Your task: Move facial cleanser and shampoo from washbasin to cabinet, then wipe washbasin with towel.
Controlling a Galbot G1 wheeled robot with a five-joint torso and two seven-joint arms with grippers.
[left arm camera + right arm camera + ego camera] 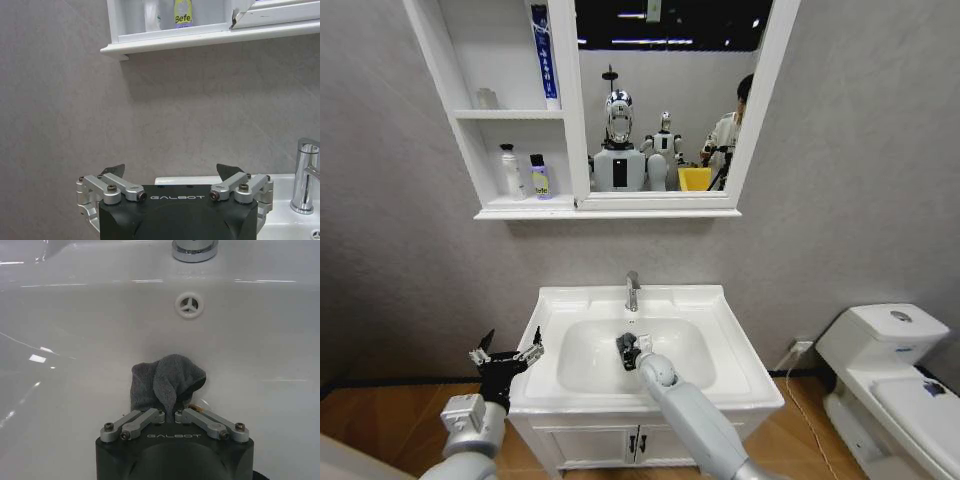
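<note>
Right hand (172, 415) pinches towel (165, 381)

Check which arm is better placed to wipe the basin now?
Right. The right gripper is shut on the towel inside the washbasin bowl, below the tap. The left gripper hangs open and empty beside the basin's left edge.

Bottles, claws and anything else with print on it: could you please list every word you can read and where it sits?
"Befe": on the yellow-labelled bottle on the cabinet's bottom shelf.
"GALBOT": on the left claw's black body.
"GALBOT": on the right claw's black body, shut on the towel in the washbasin.
Blue tube on the upper shelf: print too small to read.
</note>
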